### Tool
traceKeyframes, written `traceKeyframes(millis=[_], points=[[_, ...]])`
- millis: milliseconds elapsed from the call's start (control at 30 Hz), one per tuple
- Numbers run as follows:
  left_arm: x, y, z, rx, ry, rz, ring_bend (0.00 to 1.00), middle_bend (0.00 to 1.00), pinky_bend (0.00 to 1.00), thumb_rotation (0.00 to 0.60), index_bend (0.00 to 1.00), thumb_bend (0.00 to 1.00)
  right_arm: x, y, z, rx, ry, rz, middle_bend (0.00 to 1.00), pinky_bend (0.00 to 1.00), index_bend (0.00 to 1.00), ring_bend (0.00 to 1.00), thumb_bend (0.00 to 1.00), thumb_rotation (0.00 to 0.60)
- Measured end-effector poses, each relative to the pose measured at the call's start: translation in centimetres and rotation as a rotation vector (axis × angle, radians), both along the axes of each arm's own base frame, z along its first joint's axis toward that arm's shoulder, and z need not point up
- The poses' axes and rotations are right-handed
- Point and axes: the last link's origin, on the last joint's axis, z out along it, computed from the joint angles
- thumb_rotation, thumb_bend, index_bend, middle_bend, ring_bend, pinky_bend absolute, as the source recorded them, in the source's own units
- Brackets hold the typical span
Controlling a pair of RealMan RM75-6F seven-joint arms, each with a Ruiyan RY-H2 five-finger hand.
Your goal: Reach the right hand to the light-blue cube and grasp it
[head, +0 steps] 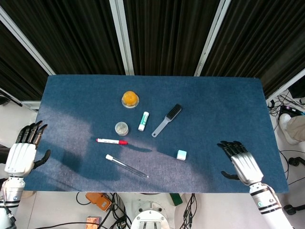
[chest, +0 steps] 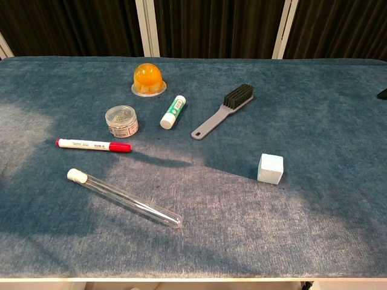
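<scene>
The light-blue cube (head: 181,154) (chest: 270,168) sits alone on the blue table cloth, right of centre and near the front. My right hand (head: 242,161) hovers over the cloth to the right of the cube, open, fingers spread and pointing away, holding nothing; a clear gap separates it from the cube. In the chest view only a dark tip of the right hand (chest: 383,93) shows at the right edge. My left hand (head: 24,150) rests open beside the table's left edge, empty.
Left of the cube lie a glass test tube (head: 126,166), a red marker (head: 112,141), a small clear jar (head: 121,128), a glue stick (head: 143,121), a grey brush (head: 167,119) and an orange jelly cup (head: 129,99). The table front edge (chest: 193,279) runs just below.
</scene>
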Motion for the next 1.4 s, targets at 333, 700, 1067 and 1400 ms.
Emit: traceKeyframes(millis=[333, 700, 1067, 1400], points=[[0.0, 0.0, 0.0, -0.001, -0.002, -0.001, 0.00, 0.00, 0.08, 0.600, 0.08, 0.33, 2.0, -0.1, -4.9, 0.060, -0.103, 0.060, 0.25, 0.18, 0.30, 0.25, 0.27, 0.600], [0.0, 0.0, 0.0, -0.002, 0.001, 0.002, 0.00, 0.00, 0.08, 0.600, 0.08, 0.33, 0.1, -2.5, -7.8, 0.042, -0.163, -0.022, 0.26, 0.18, 0.40, 0.27, 0.27, 0.600], [-0.1, 0.1, 0.0, -0.008, 0.003, 0.005, 0.00, 0.00, 0.08, 0.600, 0.08, 0.33, 0.3, -4.4, -10.6, 0.088, -0.181, -0.062, 0.26, 0.18, 0.43, 0.27, 0.27, 0.600], [-0.1, 0.1, -0.1, -0.012, 0.009, 0.004, 0.00, 0.00, 0.08, 0.600, 0.08, 0.33, 1.2, -5.8, -12.5, 0.123, -0.208, -0.069, 0.26, 0.18, 0.43, 0.27, 0.27, 0.600]])
